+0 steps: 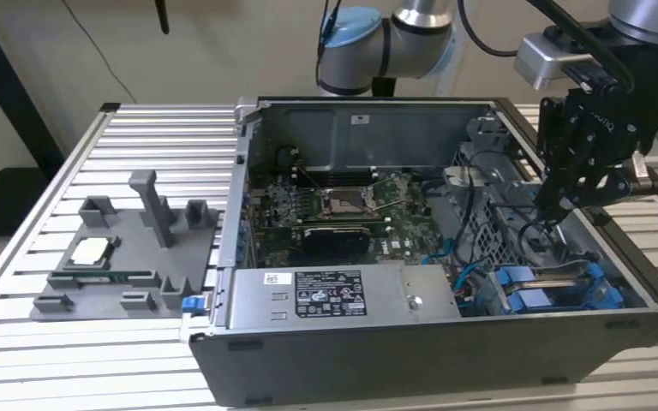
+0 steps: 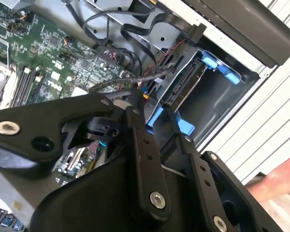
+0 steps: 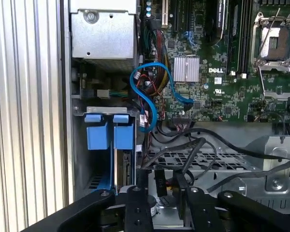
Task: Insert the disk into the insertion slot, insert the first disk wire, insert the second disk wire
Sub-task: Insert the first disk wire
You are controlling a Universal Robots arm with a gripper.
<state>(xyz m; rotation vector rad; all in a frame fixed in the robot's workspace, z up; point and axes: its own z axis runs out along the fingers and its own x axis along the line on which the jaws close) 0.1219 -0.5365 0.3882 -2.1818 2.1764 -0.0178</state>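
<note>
A slatted tabletop (image 1: 134,137) carries the open computer case (image 1: 421,360). The disk (image 2: 183,87) sits on edge in the insertion slot (image 2: 222,111). The hand (image 1: 547,212) hangs just beside its connector end among black cables (image 3: 199,142); I cannot tell its grip.

A table (image 1: 44,360) of ribbed aluminium slats spreads under soft, even light. Behind it stands a plain beige wall (image 1: 226,47), with a black post (image 1: 9,90) slanting across it at the exterior view's left.

I saw soft, even light. Table slats (image 3: 24,96) glared pale in my first wrist view; chassis (image 1: 421,368) interior was dim.
</note>
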